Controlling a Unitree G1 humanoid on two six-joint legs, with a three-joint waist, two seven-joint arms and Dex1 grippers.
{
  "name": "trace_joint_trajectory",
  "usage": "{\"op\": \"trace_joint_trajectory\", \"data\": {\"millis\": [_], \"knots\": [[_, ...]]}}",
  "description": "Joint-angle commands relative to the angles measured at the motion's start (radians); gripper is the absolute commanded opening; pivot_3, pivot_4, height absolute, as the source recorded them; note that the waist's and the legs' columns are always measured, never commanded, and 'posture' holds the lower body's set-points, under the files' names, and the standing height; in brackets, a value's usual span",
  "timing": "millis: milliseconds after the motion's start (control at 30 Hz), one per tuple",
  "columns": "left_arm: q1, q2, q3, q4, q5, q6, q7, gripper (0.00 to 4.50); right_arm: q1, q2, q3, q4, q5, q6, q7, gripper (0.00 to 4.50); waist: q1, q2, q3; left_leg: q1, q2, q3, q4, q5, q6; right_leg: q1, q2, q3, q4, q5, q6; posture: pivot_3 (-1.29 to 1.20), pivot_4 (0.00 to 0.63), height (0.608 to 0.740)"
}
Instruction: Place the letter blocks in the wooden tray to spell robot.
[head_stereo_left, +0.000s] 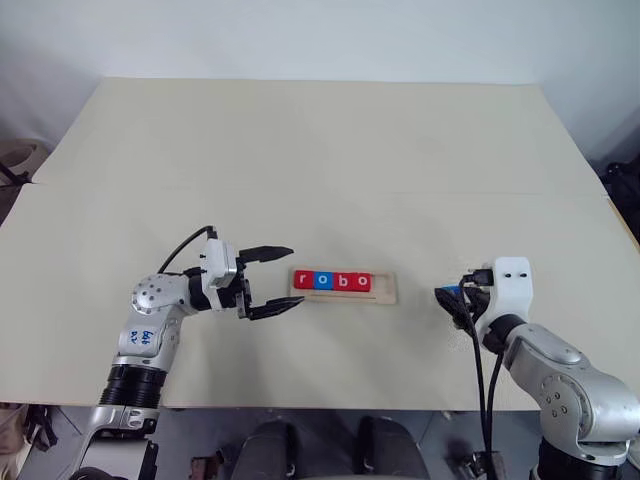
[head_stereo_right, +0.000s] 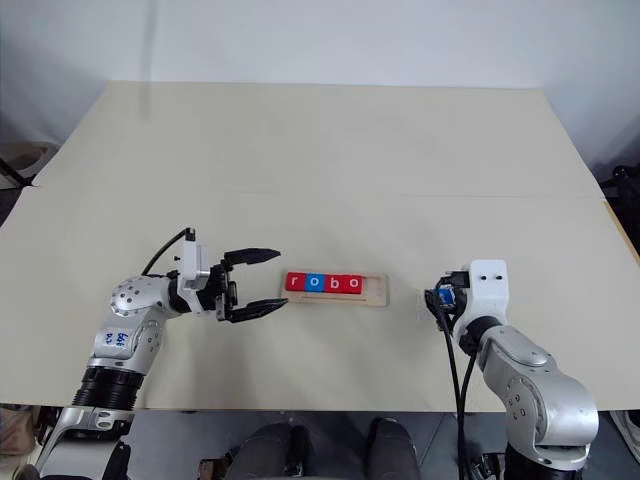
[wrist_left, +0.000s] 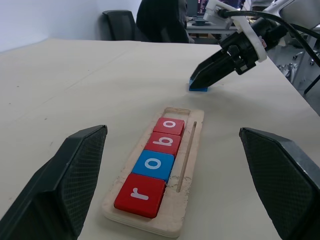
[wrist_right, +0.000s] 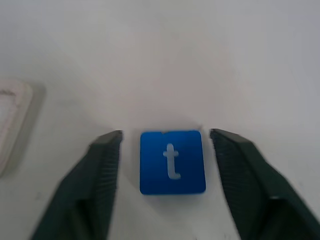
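The wooden tray (head_stereo_left: 388, 292) lies at the middle of the table. It holds four letter blocks in a row: red r (head_stereo_left: 302, 280), blue o (head_stereo_left: 322, 281), red b (head_stereo_left: 343, 282) and red o (head_stereo_left: 362, 283); its right end slot is bare. A blue t block (wrist_right: 172, 161) lies flat on the table right of the tray. My right gripper (wrist_right: 166, 134) is open, one finger on each side of the t block with a gap at both sides. Just left of the tray, my left gripper (head_stereo_left: 297, 276) is open and empty, pointing along the row.
The pale table (head_stereo_left: 320, 160) has a seam across its middle and wide bare room behind the tray. Its front edge runs close below both arms. In the left wrist view a black chair (wrist_left: 120, 25) stands beyond the table's edge.
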Motion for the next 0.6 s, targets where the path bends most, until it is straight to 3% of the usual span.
{"op": "trace_joint_trajectory", "data": {"millis": [33, 67, 167, 300, 433, 600], "knots": [[0.003, 0.009, 0.017, -0.019, -0.003, -0.016, 0.000, 4.50, -0.001, -0.129, -0.006, 0.018, 0.043, -0.088, 0.151, 4.15, 0.000, 0.000, 0.000, 0.000, 0.000, 0.000, 0.000, 0.000, 0.000, 0.000, 0.000, 0.000, -0.001, 0.000, 0.000, 0.00, 0.150, 0.740], [0.009, 0.013, 0.021, -0.023, -0.004, -0.017, 0.002, 4.50, 0.003, -0.190, -0.004, 0.043, 0.048, -0.125, 0.217, 4.46, 0.001, 0.000, 0.000, 0.000, 0.000, 0.000, 0.000, 0.000, 0.000, 0.000, 0.000, 0.000, -0.001, 0.000, 0.000, 0.00, 0.150, 0.740], [0.022, 0.020, 0.029, -0.033, -0.004, -0.018, 0.008, 4.50, 0.028, -0.400, 0.028, 0.145, 0.017, -0.357, 0.477, 4.46, 0.002, 0.000, 0.000, 0.000, -0.001, 0.000, 0.000, 0.000, 0.001, 0.001, 0.000, 0.000, -0.002, 0.000, 0.000, 0.00, 0.150, 0.740], [0.033, 0.024, 0.036, -0.045, -0.004, -0.023, 0.019, 4.50, 0.014, -0.580, 0.076, 0.330, 0.008, -0.621, 0.790, 4.46, 0.001, -0.001, 0.001, 0.000, 0.000, 0.000, 0.000, -0.001, 0.001, 0.002, 0.000, 0.000, -0.002, 0.000, 0.000, 0.00, 0.150, 0.740], [0.043, 0.026, 0.038, -0.062, -0.006, -0.025, 0.029, 4.50, -0.078, -0.665, 0.170, 0.564, -0.053, -0.845, 0.999, 4.46, -0.002, -0.001, 0.001, 0.001, 0.000, 0.000, 0.000, -0.001, 0.001, 0.002, 0.000, 0.000, -0.002, 0.000, 0.000, 0.00, 0.150, 0.740], [0.066, 0.035, 0.041, -0.103, -0.022, -0.013, 0.020, 4.50, -0.249, -0.672, 0.295, 0.854, -0.154, -1.034, 1.132, 4.46, -0.001, -0.001, 0.001, 0.001, 0.000, 0.000, 0.001, 0.000, 0.001, 0.003, 0.000, -0.001, -0.002, 0.000, 0.000, 0.00, 0.150, 0.740]]}}
